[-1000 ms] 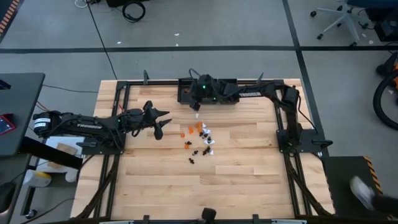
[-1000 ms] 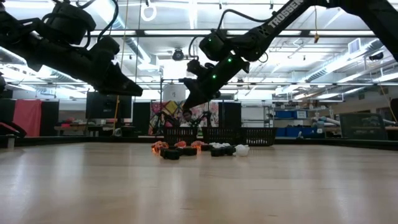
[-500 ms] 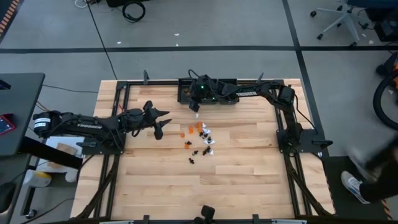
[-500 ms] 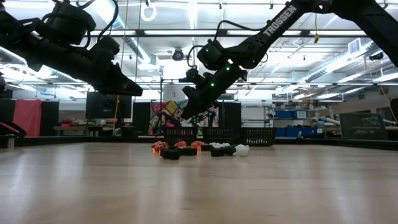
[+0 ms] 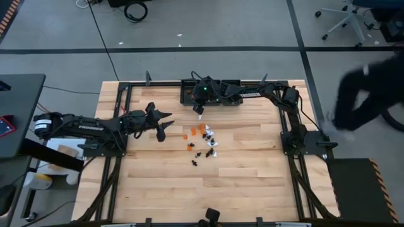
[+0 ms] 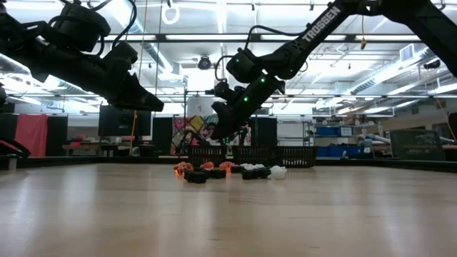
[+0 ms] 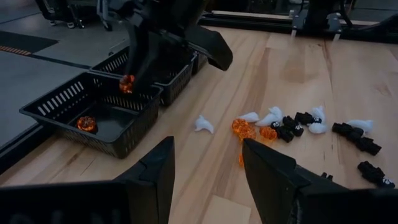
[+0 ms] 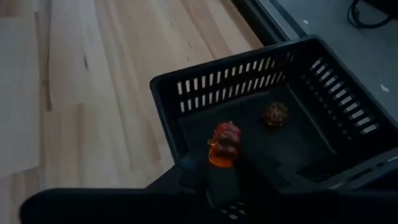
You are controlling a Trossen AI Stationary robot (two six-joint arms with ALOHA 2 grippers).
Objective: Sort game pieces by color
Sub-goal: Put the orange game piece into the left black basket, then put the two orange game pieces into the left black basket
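We are seeing an orange piece [image 8: 224, 144] being gripped by the right claw [image 5: 199, 108] over the far left bin [image 8: 323, 81]; remaining pieces [image 5: 203, 142] are lying mid-worktop [image 5: 252, 176]. The left claw [image 5: 162, 123] is hovering released nearby.

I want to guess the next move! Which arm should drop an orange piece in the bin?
The right. Its claw already pinches an orange piece above the bin, where another orange piece lies. The left claw hangs open, away from it.
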